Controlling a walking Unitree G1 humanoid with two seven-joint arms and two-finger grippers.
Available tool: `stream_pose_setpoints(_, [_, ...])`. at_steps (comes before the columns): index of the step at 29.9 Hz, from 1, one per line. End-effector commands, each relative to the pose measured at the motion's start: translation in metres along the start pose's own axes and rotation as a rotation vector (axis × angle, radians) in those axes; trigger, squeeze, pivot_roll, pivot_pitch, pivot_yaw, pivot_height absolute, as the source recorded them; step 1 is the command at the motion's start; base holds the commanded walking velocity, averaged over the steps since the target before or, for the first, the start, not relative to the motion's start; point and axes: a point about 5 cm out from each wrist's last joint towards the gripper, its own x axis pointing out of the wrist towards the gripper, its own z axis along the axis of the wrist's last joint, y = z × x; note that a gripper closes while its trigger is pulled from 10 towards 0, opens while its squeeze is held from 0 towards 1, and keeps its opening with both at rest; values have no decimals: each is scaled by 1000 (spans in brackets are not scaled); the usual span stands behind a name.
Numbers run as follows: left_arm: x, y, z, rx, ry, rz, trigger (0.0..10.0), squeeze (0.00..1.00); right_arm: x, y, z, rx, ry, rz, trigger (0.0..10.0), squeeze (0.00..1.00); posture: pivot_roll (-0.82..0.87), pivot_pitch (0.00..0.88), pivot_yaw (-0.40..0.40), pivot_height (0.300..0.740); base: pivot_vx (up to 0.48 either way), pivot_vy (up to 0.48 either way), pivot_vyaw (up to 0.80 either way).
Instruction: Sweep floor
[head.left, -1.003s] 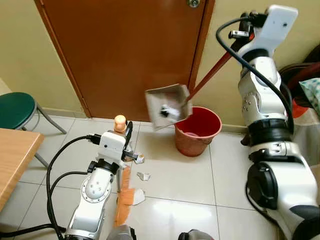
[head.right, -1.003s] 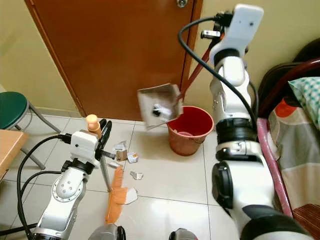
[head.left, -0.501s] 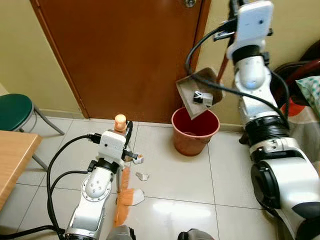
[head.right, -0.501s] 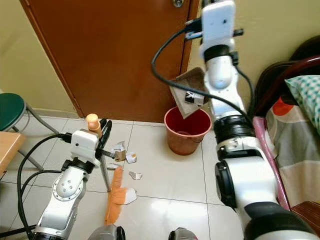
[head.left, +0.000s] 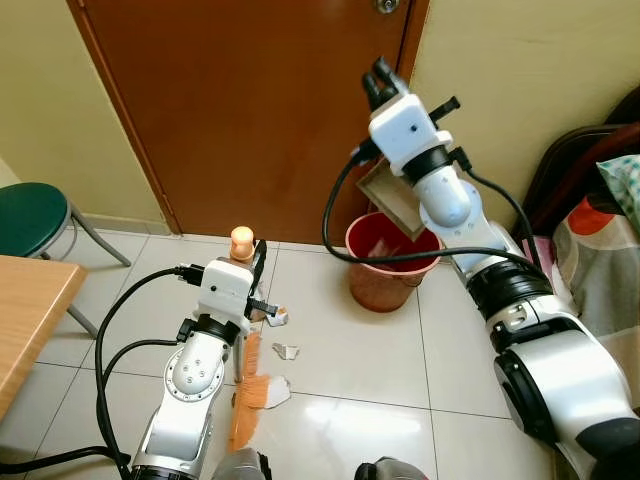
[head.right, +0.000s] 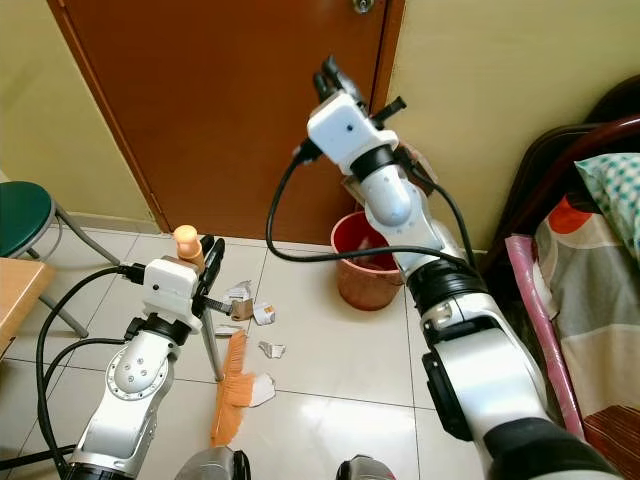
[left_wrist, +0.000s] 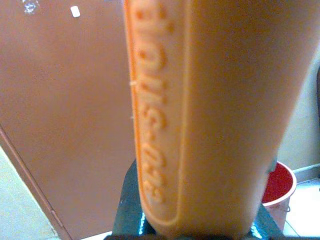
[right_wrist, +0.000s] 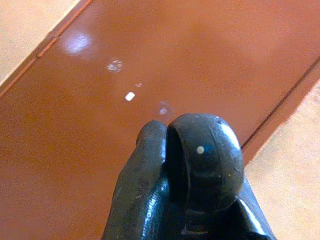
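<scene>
My left gripper (head.left: 256, 266) is shut on the upright broom handle (left_wrist: 200, 115), just below its orange top (head.left: 240, 240). The orange broom head (head.left: 246, 398) rests on the tiles beside white paper scraps (head.left: 287, 352). A red bucket (head.left: 390, 262) stands by the door frame. My right gripper (head.left: 379, 80) is raised in front of the door, shut on the dark end of the dustpan handle (right_wrist: 202, 150). The dustpan (head.left: 388, 197) hangs tilted above the bucket, mostly hidden behind my right forearm.
A brown door (head.left: 250, 100) fills the wall ahead. A green stool (head.left: 30, 215) and a wooden table corner (head.left: 25, 310) are at the left. A bed with a patterned cover (head.right: 600, 250) and dark headboard stands at the right.
My right arm swung the dustpan from left of the bucket to above it and turned over, tipping the pan. The left arm and broom have stayed put.
</scene>
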Motion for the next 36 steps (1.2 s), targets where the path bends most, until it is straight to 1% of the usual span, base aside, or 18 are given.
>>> stream_pose_setpoints(1, [3,-2,4,-14,-21,1,10000,0,7,-7,14,-28,-96,-18,10000,0,5,8,-48,740,0,0,0])
stream_pose_setpoints(4, [4,-2,5,-12,-22,1,10000,0,9,-10,19,-2,-116,-40,10000,0,5,8,-48,740,0,0,0])
stream_pose_setpoints(7, [4,-1,5,-9,-23,1,10000,0,17,-18,33,86,-166,-110,10000,0,5,7,-46,740,0,0,0])
stream_pose_setpoints(9, [4,-1,5,-8,-23,1,10000,0,23,-29,51,194,-228,-202,10000,0,5,7,-46,740,0,0,0])
stream_pose_setpoints(10, [5,-1,5,-7,-23,1,10000,0,27,-33,62,222,-267,-220,10000,0,4,5,-46,740,0,0,0])
stream_pose_setpoints(11, [5,-1,5,-7,-23,1,10000,0,27,-33,62,222,-267,-220,10000,0,4,5,-46,740,0,0,0])
stream_pose_setpoints(12, [5,-1,5,-8,-24,1,10000,0,32,-34,80,258,-330,-222,10000,0,4,5,-46,740,0,0,0])
stream_pose_setpoints(14, [6,-1,4,-7,-24,0,10000,0,35,-31,88,314,-348,-203,10000,0,1,4,-47,740,0,0,0])
stream_pose_setpoints(18, [6,-1,4,2,-19,0,10000,0,36,-19,83,477,-270,-195,10000,0,0,4,-48,740,0,0,0])
stream_pose_setpoints(19, [5,0,2,8,-12,8,10000,0,30,-6,72,552,-197,-182,10000,0,0,4,-48,740,0,0,0])
stream_pose_setpoints(23, [5,0,1,8,-8,8,10000,0,21,4,60,616,-120,-177,10000,0,0,4,-48,740,0,0,0])
stream_pose_setpoints(25, [3,-1,0,2,0,1,10000,0,0,18,40,674,1,-191,10000,0,5,11,-49,740,0,0,0])
stream_pose_setpoints(26, [3,-1,0,2,0,1,10000,0,0,18,40,674,1,-191,10000,0,5,11,-49,740,0,0,0])
stream_pose_setpoints(28, [0,-2,-3,-12,18,-1,10000,0,-17,28,31,683,64,-178,10000,0,5,16,-46,740,0,0,0])
stream_pose_setpoints(29, [0,-2,-3,-12,18,-1,10000,0,-17,28,31,683,64,-178,10000,0,5,16,-46,740,0,0,0])
stream_pose_setpoints(30, [-1,-1,-5,-24,32,6,10000,0,-37,35,18,696,143,-176,10000,0,4,19,-44,740,0,0,0])
stream_pose_setpoints(31, [-2,0,-5,-25,34,7,10000,0,-44,36,15,699,168,-177,10000,0,5,23,-42,740,0,0,0])
stream_pose_setpoints(36, [0,2,-3,-10,33,-4,10000,0,-66,36,4,627,227,-143,10000,0,2,35,-41,740,0,0,0])
